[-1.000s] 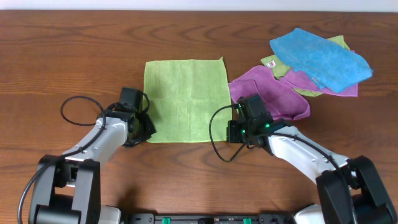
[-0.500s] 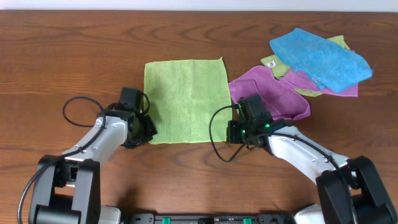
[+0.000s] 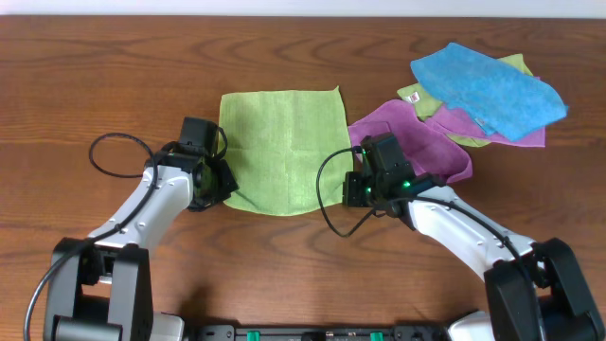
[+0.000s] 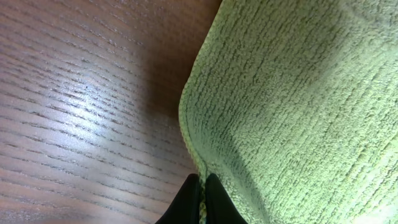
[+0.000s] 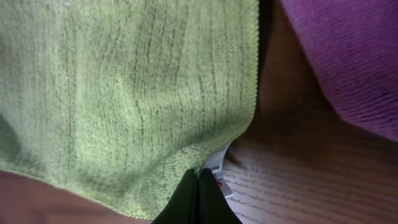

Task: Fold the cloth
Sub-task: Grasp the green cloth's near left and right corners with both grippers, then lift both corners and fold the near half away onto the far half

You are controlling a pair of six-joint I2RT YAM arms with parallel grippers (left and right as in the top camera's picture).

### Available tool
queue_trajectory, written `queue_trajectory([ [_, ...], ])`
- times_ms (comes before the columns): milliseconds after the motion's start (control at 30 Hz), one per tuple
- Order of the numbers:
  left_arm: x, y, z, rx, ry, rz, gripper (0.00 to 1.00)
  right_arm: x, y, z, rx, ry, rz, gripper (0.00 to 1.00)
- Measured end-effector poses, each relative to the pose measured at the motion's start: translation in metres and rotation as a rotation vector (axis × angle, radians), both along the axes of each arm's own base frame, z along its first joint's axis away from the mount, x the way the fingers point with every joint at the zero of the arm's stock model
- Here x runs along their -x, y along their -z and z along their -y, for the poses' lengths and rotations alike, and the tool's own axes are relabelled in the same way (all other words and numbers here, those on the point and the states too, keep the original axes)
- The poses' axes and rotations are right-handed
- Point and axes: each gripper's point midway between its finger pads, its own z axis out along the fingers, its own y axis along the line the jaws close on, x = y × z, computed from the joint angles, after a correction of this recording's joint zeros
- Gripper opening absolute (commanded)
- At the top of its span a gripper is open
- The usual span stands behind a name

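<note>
The overhead camera looks straight down from far on the whole counter (image 3: 95, 76), with my two arms at the lower edge. My left wrist camera looks very near along my left pincer (image 4: 202, 185) at the left edge of the cloth (image 4: 298, 93), and my right wrist camera along my right pincer (image 5: 198, 178) at its right corner; both wrist views share only this cloth, which overhead shows nearly whole.

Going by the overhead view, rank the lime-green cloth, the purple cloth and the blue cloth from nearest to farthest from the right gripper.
1. lime-green cloth: its near right corner is pinched in the right gripper.
2. purple cloth: just beyond the gripper, slightly to its right.
3. blue cloth: far right, on top of the pile.
</note>
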Motion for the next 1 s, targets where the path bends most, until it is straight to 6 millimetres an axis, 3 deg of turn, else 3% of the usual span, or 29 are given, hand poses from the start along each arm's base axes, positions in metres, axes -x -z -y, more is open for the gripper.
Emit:
queue_trajectory([
  [567,-0.028,-0.008,0.003,0.017,-0.018,0.117,0.06,-0.021,-0.010,0.000,0.006,0.026,0.093,0.01],
  [867,-0.040,-0.014,0.002,0.012,-0.037,0.165,0.06,-0.044,-0.033,-0.003,0.011,0.034,0.173,0.02],
  [1000,-0.055,-0.028,0.001,-0.002,-0.040,0.208,0.06,-0.058,-0.041,0.002,0.014,0.047,0.201,0.02],
])
